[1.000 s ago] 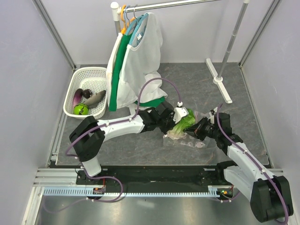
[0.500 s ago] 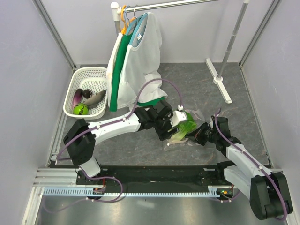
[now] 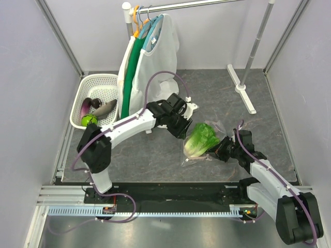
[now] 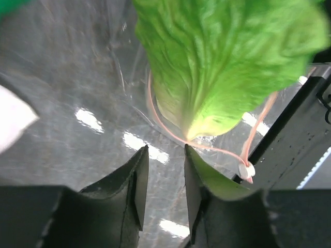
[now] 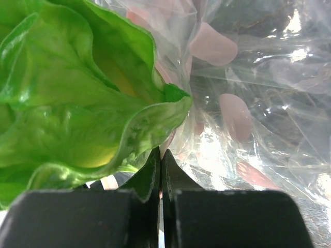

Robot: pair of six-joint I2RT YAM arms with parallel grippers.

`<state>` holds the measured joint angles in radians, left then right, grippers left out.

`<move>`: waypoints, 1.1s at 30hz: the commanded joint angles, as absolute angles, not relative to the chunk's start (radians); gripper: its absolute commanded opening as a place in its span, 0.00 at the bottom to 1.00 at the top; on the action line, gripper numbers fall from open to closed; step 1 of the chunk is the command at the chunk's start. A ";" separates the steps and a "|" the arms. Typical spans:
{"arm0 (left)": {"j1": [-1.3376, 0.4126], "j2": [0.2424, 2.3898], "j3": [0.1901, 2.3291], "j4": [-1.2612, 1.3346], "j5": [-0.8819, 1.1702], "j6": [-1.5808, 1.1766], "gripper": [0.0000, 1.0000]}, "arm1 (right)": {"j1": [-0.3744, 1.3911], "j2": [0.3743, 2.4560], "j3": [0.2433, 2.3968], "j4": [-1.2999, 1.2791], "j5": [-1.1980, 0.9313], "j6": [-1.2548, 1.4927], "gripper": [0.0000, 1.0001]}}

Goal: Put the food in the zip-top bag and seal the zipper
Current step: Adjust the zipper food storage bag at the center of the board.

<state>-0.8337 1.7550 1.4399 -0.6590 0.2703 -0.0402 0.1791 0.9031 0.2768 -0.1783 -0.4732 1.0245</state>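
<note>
The lettuce head [image 3: 200, 139] lies on the grey desk [image 3: 155, 155] between the two arms, pale base toward the near edge and leaves toward the back. The clear zip-top bag [image 3: 220, 129] spreads under and around it. In the left wrist view the pink zipper [image 4: 212, 147] curves close around the lettuce's base. How far the leaves sit inside the film cannot be told. From the right wrist, the lettuce [image 5: 77, 119] fills the left side and crumpled bag film with pink dots [image 5: 258, 119] fills the right.

The right tool [image 3: 223, 149] sits low at the bag's right edge. Its jaws are pressed together [image 5: 160, 160] and pinch the film just beside a leaf edge.

The left tool [image 3: 184, 130] is just beside the lettuce on its left. Its jaws stand a narrow gap apart [image 4: 162, 155] with nothing between them, and the tips are close to the lettuce base without gripping it.

Well apart, at the desk's left side, a white basket [image 3: 98, 80] holds the purple eggplant [image 3: 84, 107], the small green round fruit [image 3: 89, 120] and the pale oblong vegetable [image 3: 106, 108]. Behind the left arm, a white mesh garment [image 3: 158, 57] hangs from a rack.
</note>
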 commanded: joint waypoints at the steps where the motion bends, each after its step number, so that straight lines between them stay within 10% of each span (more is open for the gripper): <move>1: -0.839 1.836 1.526 -0.750 0.304 -0.150 0.36 | 0.178 0.887 0.278 -0.175 -0.462 1.009 0.00; 33: -0.850 1.982 1.626 -0.761 0.219 -0.183 0.39 | 0.178 0.854 0.267 -0.156 -0.471 1.011 0.00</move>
<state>-0.8520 1.9522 1.6001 -0.7601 0.2356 -0.1562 0.1791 0.8635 0.2695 -0.1795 -0.4732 1.0203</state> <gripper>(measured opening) 0.392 0.010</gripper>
